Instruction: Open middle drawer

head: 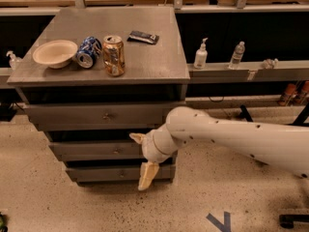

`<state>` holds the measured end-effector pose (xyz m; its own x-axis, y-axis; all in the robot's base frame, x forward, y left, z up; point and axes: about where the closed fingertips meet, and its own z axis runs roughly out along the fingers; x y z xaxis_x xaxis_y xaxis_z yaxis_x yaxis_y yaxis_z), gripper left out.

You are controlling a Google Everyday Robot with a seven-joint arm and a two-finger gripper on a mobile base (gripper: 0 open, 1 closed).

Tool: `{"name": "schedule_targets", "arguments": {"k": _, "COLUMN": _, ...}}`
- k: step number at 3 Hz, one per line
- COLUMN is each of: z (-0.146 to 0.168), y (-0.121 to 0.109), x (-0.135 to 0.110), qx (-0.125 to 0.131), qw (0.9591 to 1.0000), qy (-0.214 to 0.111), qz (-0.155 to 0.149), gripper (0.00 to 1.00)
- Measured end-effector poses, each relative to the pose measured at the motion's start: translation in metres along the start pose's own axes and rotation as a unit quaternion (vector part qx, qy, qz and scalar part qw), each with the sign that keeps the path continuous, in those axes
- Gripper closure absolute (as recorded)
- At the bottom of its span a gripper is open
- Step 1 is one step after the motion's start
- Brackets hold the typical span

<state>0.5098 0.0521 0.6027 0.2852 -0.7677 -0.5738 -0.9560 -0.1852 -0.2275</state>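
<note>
- Speckled beige floor [58, 202] carried a grey metal cabinet [178, 88] with three stacked drawer fronts.
- The wide, flat, dull-grey middle drawer [87, 150], with a tiny round central knob [116, 151], sat between the taller top drawer front [72, 115] and the bottom drawer front [96, 174].
- The cream two-finger gripper [136, 162] stood before the right end of the middle drawer. Its fingers were spread wide, one above and one below that front, and they grasped nothing.
- The white robot arm [231, 139] reached in from the right.
- On the cabinet top stood a cream round bowl [54, 53], with a blue crushed can [89, 51] lying just beside it, an upright copper-coloured can [113, 55] and a dark flat packet [143, 36].
- A white pump bottle [200, 54] and a clear plastic bottle [237, 55] stood on the ledge at right.
</note>
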Motion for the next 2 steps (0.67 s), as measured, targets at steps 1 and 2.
{"name": "schedule_targets", "arguments": {"k": 1, "z": 0.037, "y": -0.017, "x": 0.05, "qx": 0.048, "qw": 0.9987, "qy": 0.017, "qz": -0.005, "gripper": 0.0}}
{"name": "schedule_targets", "arguments": {"k": 2, "z": 0.036, "y": -0.037, "x": 0.046, "qx": 0.088, "qw": 0.996, "qy": 0.011, "qz": -0.007, "gripper": 0.0}}
